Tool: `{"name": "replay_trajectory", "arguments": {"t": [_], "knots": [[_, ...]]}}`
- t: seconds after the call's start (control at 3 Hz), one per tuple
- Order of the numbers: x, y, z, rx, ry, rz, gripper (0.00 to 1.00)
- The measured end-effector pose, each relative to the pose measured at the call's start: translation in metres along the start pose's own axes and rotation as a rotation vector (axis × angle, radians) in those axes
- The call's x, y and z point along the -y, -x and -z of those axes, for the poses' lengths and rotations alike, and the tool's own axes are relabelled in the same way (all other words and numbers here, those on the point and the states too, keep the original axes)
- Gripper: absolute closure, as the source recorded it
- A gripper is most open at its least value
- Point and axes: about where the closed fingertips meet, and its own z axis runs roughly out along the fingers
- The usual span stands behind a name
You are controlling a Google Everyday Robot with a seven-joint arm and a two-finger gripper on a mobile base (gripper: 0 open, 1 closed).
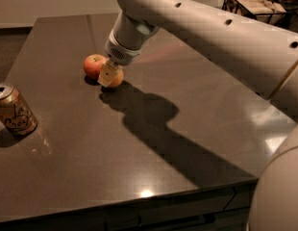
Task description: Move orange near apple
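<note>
Three things rest on the dark, glossy rectangular tabletop point(67, 167). Farthest left, close to the table's left edge, stands an upright tan and gold metal drinks can point(14, 112) with dark script on its side, well apart from the fruit. Further right and deeper on the table sits the small round red-pink apple point(93, 65), with a yellowish patch near its top. Just to its right lies the round yellow-orange orange point(118, 80), so close that the gap between the two is hidden and it cannot be told whether they touch. The robot's pale two-finger gripper point(110, 76) is down at the orange, covering its left side between it and the apple; how far it is open, and whether it has hold of the fruit, cannot be told. The thick cream-white arm point(202, 32) runs from there up and off to the right, throwing a dark shadow point(154, 119) over the table. At the far upper right, beyond the table, stands a black wire basket point(250, 4).
</note>
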Motion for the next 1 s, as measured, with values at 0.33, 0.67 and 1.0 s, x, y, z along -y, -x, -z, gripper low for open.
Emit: {"name": "replay_trajectory", "arguments": {"t": [0.33,0.67,1.0], "knots": [[-0.0032,-0.0026,-0.0036,0.007,0.003,0.001,0.12],[-0.0040,-0.0025,-0.0047,0.005,0.005,0.003,0.00],[-0.0040,-0.0025,-0.0048,0.005,0.005,0.003,0.00]]}}
